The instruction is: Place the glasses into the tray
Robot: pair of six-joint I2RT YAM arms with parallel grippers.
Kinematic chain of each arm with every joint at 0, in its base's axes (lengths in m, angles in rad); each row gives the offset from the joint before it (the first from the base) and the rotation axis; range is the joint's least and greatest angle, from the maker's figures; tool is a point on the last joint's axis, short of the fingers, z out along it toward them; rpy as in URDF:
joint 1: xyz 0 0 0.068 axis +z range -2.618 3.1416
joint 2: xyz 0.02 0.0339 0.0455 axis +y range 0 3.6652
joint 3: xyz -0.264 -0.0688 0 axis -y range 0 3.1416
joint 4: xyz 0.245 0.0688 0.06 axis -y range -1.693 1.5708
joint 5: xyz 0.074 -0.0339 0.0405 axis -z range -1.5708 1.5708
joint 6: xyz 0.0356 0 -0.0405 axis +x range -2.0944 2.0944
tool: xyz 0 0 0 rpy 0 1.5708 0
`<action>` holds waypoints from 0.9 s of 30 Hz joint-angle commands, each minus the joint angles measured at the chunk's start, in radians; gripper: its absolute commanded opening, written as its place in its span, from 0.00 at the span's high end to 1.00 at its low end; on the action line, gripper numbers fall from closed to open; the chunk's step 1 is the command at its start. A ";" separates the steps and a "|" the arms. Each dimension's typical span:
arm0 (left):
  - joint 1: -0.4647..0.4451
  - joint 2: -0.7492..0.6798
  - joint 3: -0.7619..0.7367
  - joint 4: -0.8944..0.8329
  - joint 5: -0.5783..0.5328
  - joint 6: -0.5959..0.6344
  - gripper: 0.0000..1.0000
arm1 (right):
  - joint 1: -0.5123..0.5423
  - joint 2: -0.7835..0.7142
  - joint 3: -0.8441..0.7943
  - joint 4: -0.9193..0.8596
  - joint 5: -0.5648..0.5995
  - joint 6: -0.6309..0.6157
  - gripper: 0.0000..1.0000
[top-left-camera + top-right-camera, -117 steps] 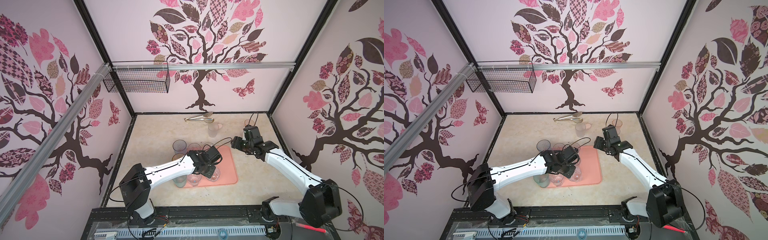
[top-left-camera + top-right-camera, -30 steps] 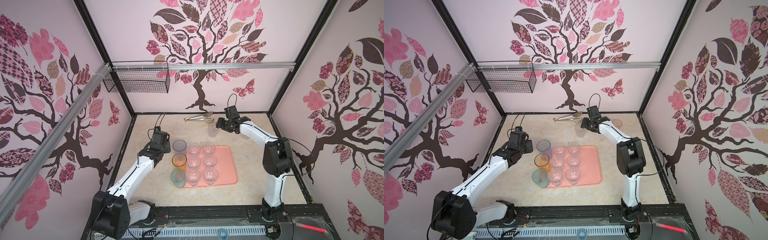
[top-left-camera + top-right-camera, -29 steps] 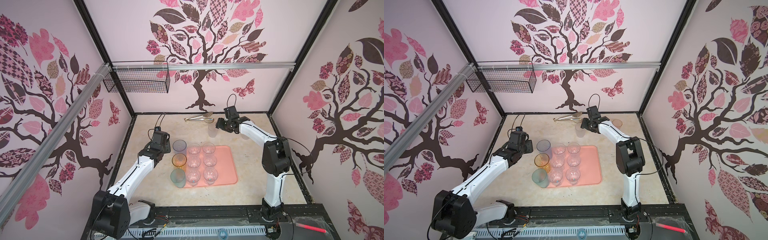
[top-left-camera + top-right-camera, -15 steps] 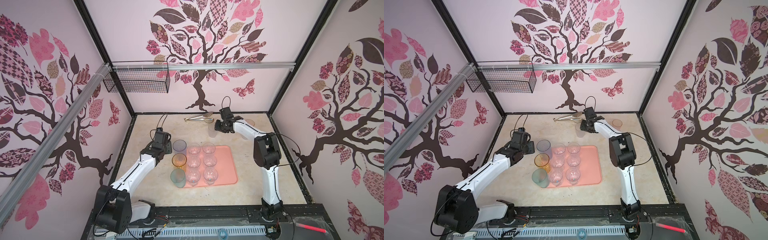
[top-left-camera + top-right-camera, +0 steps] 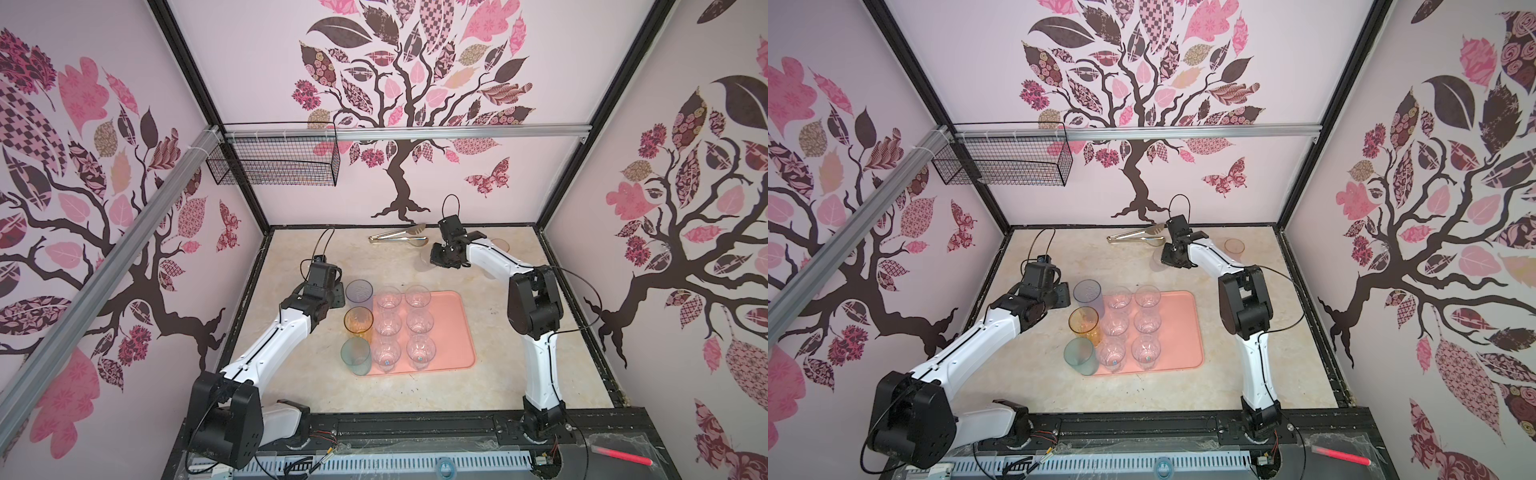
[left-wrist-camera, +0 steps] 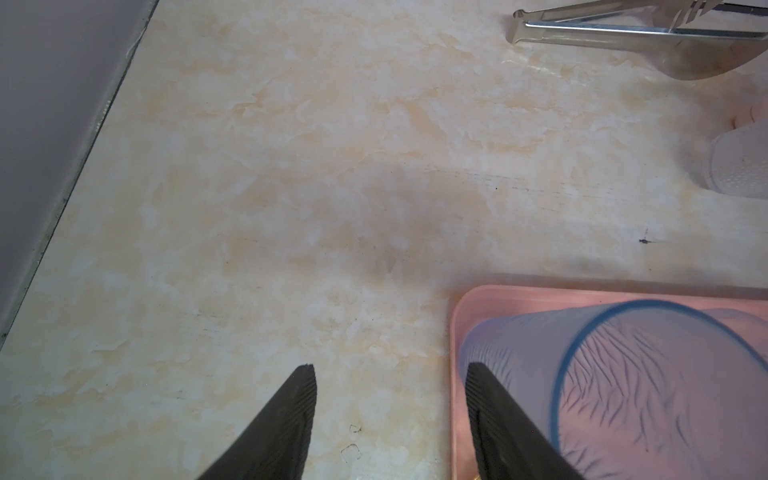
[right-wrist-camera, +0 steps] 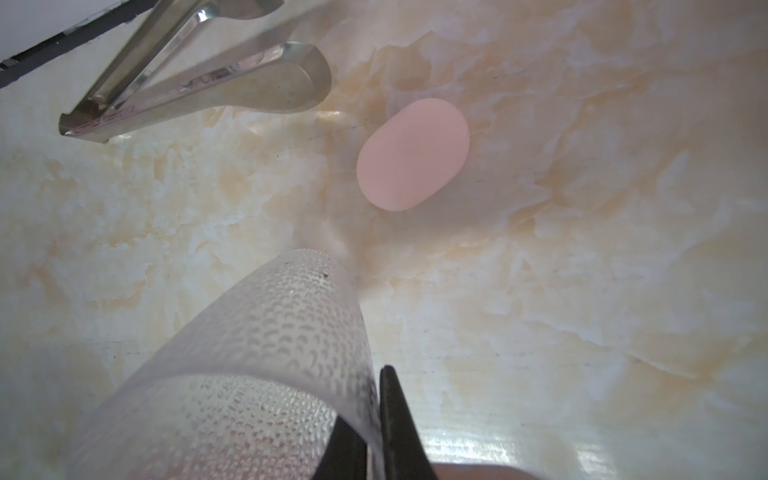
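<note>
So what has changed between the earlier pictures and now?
The right claw reached far back and shut on the frosted dotted plastic tumbler. The left claw drew back off the salmon-pink flat tray, open beside the tall blue translucent tumbler. The metal tongs and the clear faceted tumblers stayed put.

White-shelled left arm (image 5: 266,345) and right arm (image 5: 540,365), bulky black joint housings, thin black cables looping at wrists, black ribbed tapered fingers (image 6: 286,424)

Glasses (image 5: 388,328) in tray (image 5: 451,328), left half; tongs (image 5: 397,238) behind; lone glass (image 7: 257,374) beside tongs.
</note>
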 commanded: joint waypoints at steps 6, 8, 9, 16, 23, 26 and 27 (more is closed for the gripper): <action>0.003 -0.048 -0.018 0.012 0.010 -0.008 0.38 | 0.006 -0.322 -0.138 -0.123 0.088 -0.116 0.99; 0.003 -0.047 -0.020 0.013 0.016 -0.009 0.38 | 0.006 -0.379 -0.184 -0.198 0.129 -0.129 1.00; 0.004 -0.045 -0.018 0.013 0.019 -0.009 0.38 | 0.006 -0.398 -0.203 -0.232 0.137 -0.134 1.00; 0.004 -0.040 -0.012 0.011 0.037 -0.011 0.38 | 0.033 -0.469 -0.319 -0.413 0.196 -0.209 0.99; 0.004 -0.045 -0.013 0.008 0.033 -0.008 0.38 | 0.100 -0.350 -0.246 -0.442 0.173 -0.226 0.99; 0.004 -0.048 -0.018 0.010 0.030 -0.008 0.38 | 0.105 -0.294 -0.215 -0.444 0.170 -0.221 0.99; 0.004 -0.049 -0.018 0.012 0.028 -0.006 0.38 | 0.105 -0.284 -0.213 -0.441 0.172 -0.222 0.99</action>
